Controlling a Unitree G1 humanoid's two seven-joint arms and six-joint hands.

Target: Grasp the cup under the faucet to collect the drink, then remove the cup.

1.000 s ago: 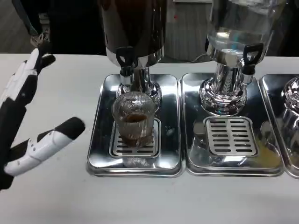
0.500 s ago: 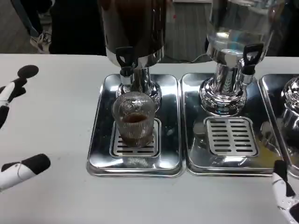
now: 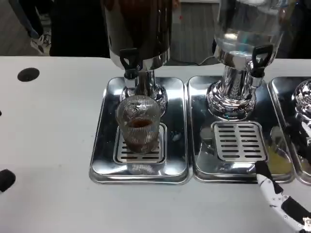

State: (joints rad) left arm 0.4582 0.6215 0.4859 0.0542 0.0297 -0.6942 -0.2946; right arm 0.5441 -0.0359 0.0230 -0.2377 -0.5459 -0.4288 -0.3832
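Left of the right hand [image 3: 282, 201], well apart, stands the cup [image 3: 139, 124]

no readable text, labels, brands or numbers anywhere: none on the dispensers, trays, cup or table.

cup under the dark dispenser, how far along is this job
Looks done: the ribbed cup stands on the drain tray below the black faucet and already holds some brown drink. In hand: nothing grips it; the right hand shows at the lower right by the neighbouring tray, apart from the cup, and the left hand's fingertip sits at the left edge. Left: grasp the cup and take it away.
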